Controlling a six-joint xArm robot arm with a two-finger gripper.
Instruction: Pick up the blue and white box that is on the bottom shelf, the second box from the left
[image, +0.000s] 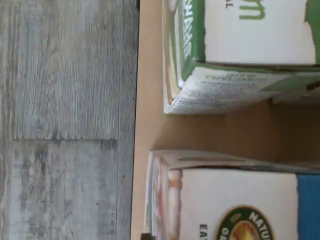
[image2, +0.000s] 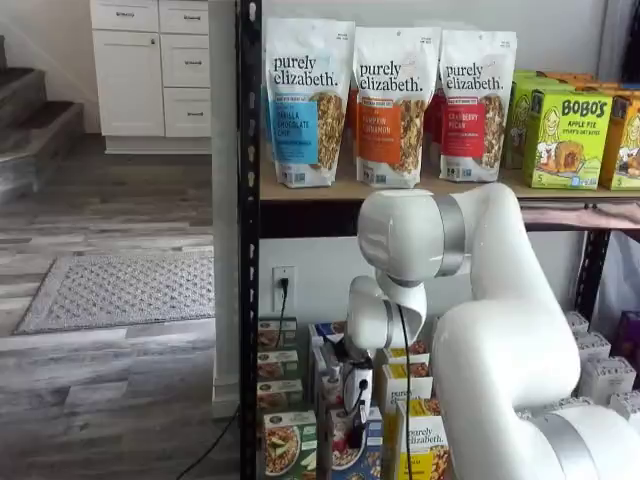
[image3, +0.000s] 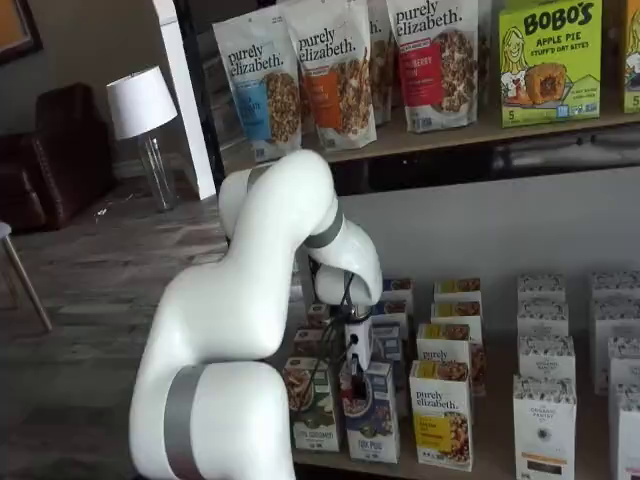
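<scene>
End effector (image3: 351, 385): white body hangs directly over the front row of the bottom shelf (image3: 500, 455), black fingers reaching down at the top of the blue and white box (image3: 371, 412). Fingers are seen side-on and partly against the box; cannot tell whether they stand apart, pinch the box, or merely touch it. Same in the other shelf view: end effector (image2: 351, 420) low over the box (image2: 352, 445), no readable gap.

Blue and white box: at the front edge of the bottom shelf, toward its left end, upright. Green-topped box (image3: 313, 405) just beside it on one side, yellow-topped box (image3: 441, 415) close on the other. The wrist view shows the blue and white box (image: 225, 200) and the green-topped box (image: 235, 55) with a strip of tan shelf board (image: 150, 110) between them, grey plank floor (image: 65, 120) beyond the shelf's edge.

Handling, judged: thin cardboard, light, fairly stiff at the edges, panels likely to dent under hard squeeze. Glossy print may slip. Best hold: the two narrow sides near the top, where the folded flaps stiffen it. Neighbour clearance is tight; a finger could catch the green-topped box.
</scene>
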